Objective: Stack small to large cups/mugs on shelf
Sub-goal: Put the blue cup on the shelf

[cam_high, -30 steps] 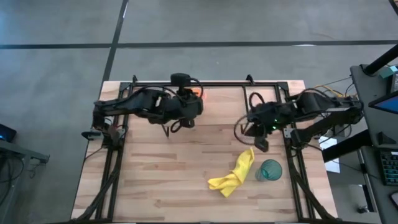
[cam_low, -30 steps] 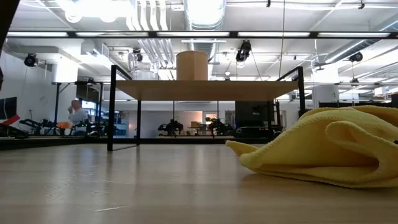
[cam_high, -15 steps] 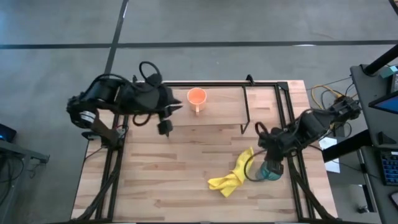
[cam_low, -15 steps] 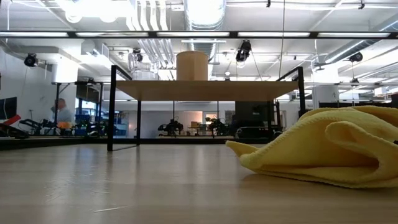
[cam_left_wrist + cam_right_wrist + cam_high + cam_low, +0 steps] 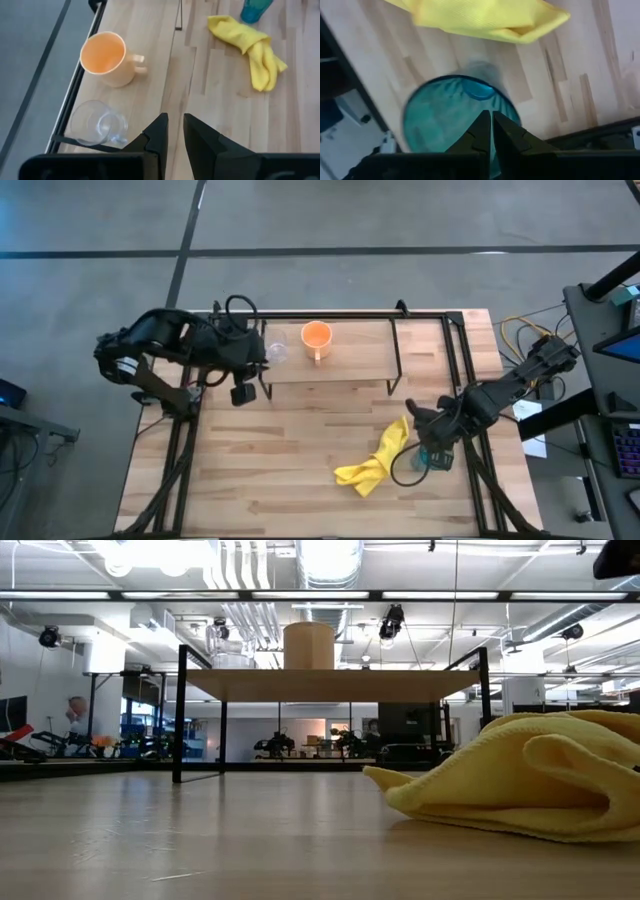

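The shelf stands at the table's far side. On its left part the orange mug and the clear glass cup stand on their bases, side by side; both show in the left wrist view, mug and cup. My left gripper hangs empty off the shelf's left near corner, its fingers a narrow gap apart. The teal tumbler stands upright near the table's right edge. My right gripper is right above its mouth, fingers shut and pointing down. My right gripper's shut fingers point down over the tumbler's open mouth. I cannot tell whether they touch the tumbler.
A crumpled yellow cloth lies on the table left of the tumbler and fills the right of the low view. The shelf's black rod legs stand at its ends. Bare tabletop stretches along the near left.
My left gripper has drawn back from the shelf toward the table's left and near side, and the glass cup now shows standing on the shelf beside the mug. My right gripper has gone from the shelf's right end toward the near edge and now hangs over the tumbler.
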Controlling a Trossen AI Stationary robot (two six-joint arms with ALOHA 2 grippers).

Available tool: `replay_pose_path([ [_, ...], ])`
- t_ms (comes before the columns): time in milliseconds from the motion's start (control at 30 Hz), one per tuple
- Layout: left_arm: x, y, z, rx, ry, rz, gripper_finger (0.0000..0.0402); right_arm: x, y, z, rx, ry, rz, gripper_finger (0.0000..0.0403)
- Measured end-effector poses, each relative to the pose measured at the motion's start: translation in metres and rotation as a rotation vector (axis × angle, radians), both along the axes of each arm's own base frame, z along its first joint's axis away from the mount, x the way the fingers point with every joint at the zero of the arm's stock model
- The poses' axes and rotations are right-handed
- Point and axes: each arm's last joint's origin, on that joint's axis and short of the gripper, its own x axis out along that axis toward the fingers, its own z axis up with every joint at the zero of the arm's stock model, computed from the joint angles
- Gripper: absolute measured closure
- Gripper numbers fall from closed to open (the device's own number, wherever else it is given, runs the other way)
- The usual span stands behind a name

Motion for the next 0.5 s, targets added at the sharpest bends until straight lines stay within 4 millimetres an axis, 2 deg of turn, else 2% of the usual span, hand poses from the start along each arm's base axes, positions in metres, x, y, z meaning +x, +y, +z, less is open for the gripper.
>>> replay_pose_path([
  [333,0.006,-0.001,-0.007,0.005,0.024,-0.001,0.0356,-0.003,-0.002,-0.031,-0.036,0.05,-0.031,0.039],
  [500,0.006,-0.001,-0.007,0.006,0.025,0.0,0.0356,-0.001,-0.001,-0.036,-0.024,0.031,-0.03,0.0393],
])
